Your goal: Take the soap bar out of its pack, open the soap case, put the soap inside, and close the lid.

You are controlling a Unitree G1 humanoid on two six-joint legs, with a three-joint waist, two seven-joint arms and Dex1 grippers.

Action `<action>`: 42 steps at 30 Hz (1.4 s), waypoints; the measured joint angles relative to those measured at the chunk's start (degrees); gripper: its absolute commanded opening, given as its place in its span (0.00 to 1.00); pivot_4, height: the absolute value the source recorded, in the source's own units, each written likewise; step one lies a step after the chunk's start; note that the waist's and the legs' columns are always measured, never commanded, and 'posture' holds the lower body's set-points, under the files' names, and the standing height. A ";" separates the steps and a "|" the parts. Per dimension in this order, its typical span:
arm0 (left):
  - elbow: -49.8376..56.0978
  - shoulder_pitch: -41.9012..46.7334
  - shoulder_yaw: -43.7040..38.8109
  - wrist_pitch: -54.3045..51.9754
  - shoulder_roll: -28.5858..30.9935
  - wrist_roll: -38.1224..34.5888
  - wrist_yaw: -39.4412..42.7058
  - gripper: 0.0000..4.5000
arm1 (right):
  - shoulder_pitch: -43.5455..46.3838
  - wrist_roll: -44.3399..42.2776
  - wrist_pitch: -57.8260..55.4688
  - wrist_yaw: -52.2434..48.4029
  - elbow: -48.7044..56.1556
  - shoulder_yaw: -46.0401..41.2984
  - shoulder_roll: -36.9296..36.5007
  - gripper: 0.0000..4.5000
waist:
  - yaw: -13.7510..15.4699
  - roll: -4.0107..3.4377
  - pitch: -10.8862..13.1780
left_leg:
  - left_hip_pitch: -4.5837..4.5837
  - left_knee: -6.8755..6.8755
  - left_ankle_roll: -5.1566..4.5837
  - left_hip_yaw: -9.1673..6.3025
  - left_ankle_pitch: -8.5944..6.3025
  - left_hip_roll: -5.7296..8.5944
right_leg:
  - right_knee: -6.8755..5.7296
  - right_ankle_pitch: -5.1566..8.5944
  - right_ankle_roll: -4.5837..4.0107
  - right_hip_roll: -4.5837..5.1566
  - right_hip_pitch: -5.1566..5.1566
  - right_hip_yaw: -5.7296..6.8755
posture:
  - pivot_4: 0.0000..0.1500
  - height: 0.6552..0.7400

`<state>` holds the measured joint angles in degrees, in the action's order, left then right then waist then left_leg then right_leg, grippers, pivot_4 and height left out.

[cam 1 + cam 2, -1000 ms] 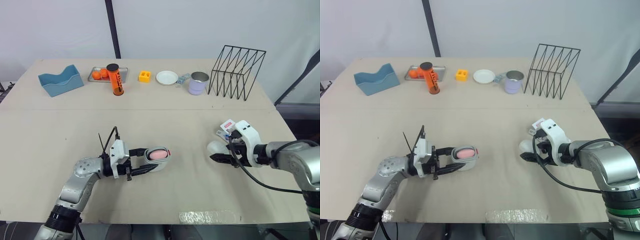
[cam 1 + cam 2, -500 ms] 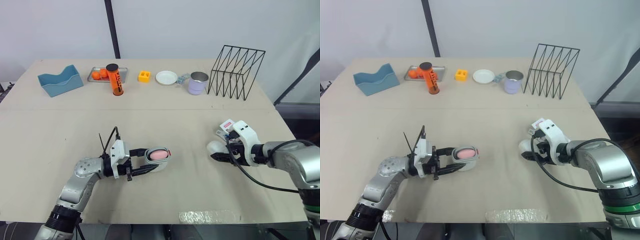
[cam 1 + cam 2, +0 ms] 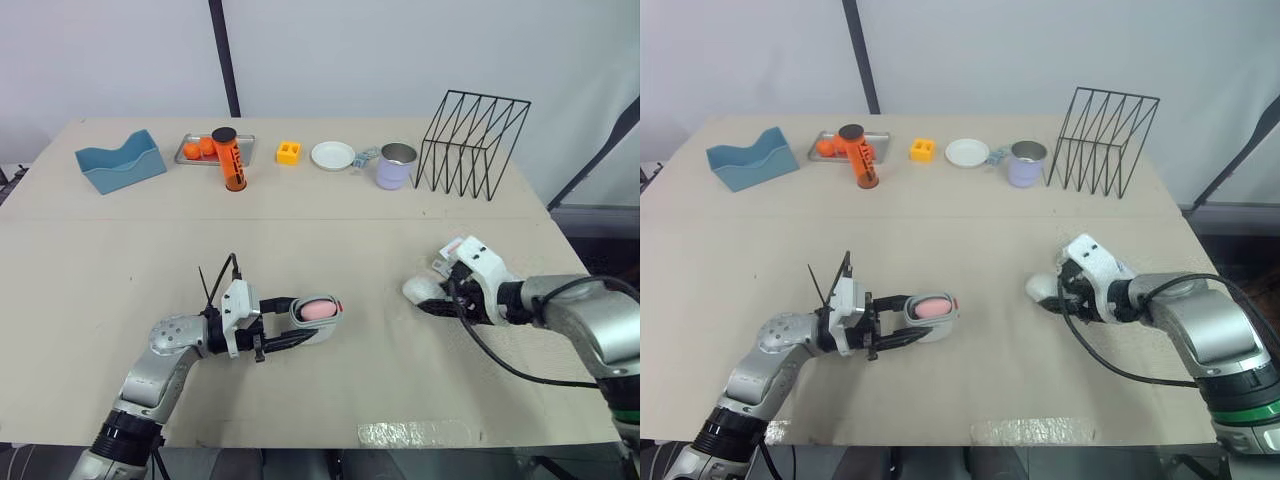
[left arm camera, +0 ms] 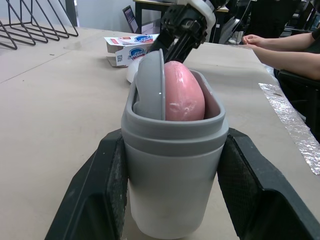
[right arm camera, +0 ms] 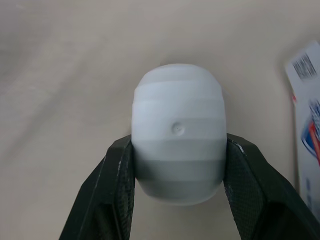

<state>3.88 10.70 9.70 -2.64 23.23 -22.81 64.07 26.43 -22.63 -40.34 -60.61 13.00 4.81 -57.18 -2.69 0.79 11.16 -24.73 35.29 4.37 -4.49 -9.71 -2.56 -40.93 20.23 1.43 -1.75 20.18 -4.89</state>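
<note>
Soap bar [image 4: 182, 92] first: where is it?

— Pink and unwrapped, it sits inside the grey soap case [image 4: 172, 150], which has no lid on. My left gripper [image 4: 172, 165] is clamped across the case, one black finger against each side wall, down at the level of the table [image 3: 350, 230].

And the lid?

— White, rounded and ribbed. The lid [image 5: 177, 125] is well to the right of the case, low by the table; I cannot tell whether it is lifted clear. My right gripper [image 5: 178, 150] has its jaws closed on the lid's two sides.

What about the pack?

— The soap pack [image 3: 455, 248], a small printed carton, lies flat on the far side of the lid from the case, just beside the lid.

How far along are we?

— By my judgement, three steps of four are done: soap out, case opened, soap inside. What remains is carrying the lid across to the case, lining it up over the rim and pressing it shut.
</note>
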 measured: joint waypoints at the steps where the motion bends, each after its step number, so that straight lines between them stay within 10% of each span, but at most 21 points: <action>1: 0.00 0.00 0.01 0.00 0.00 0.00 0.01 0.45 | 0.30 0.01 0.38 -0.49 -0.04 0.05 0.00 0.43 | 0.00 0.00 0.00 | 0.00 0.00 0.00 0.00 0.00 0.00 | 0.01 0.00 0.00 0.00 0.00 0.00 | 1.00 1.00; 9: -0.95 0.19 1.16 3.80 -0.65 1.51 0.92 0.45 | 15.27 1.43 6.57 -17.10 0.06 10.46 0.41 0.43 | 0.05 -0.01 0.01 | -0.01 -0.01 0.00 -0.03 0.00 0.00 | 0.00 -0.13 -0.23 0.04 0.02 0.02 | 1.00 1.00; 42: -3.24 1.23 1.78 7.14 -3.39 2.60 0.01 0.45 | 27.56 1.64 -15.76 -15.01 10.46 22.10 9.36 0.43 | 0.08 -0.01 0.01 | -0.13 0.01 0.01 -0.12 0.00 0.01 | -0.01 -0.15 -0.26 0.07 0.11 0.14 | 1.00 1.00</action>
<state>0.64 11.93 11.48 4.50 19.83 -20.21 64.08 53.99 -20.99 -56.10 -75.62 23.45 26.92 -47.82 -2.61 0.78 11.17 -24.86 35.31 4.38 -4.61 -9.70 -2.55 -40.94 20.08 1.16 -1.69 20.29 -4.75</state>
